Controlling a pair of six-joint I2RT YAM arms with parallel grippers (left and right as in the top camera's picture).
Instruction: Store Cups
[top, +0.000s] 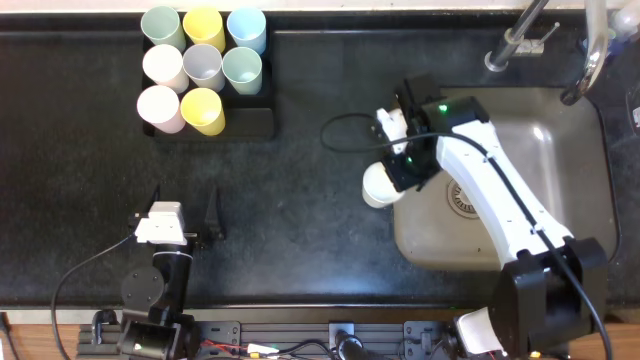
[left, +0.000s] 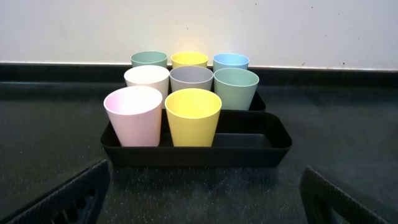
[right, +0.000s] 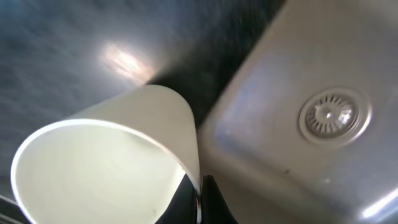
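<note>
A black tray (top: 252, 124) at the back left holds several pastel cups (top: 204, 110); its corner slot nearest the sink is free. In the left wrist view the tray (left: 252, 144) stands straight ahead with a pink cup (left: 134, 116) and a yellow cup (left: 193, 116) in front. My left gripper (top: 185, 206) (left: 205, 199) rests open on the counter near its base, well short of the tray. My right gripper (top: 402, 168) (right: 200, 198) is shut on the rim of a white cup (top: 379, 187) (right: 106, 163), held tilted above the counter at the sink's left edge.
A steel sink (top: 560, 140) with a drain (right: 333, 115) fills the right side, and a tap (top: 515, 35) stands behind it. My right arm's black cable (top: 345, 125) loops above the dark counter between tray and sink.
</note>
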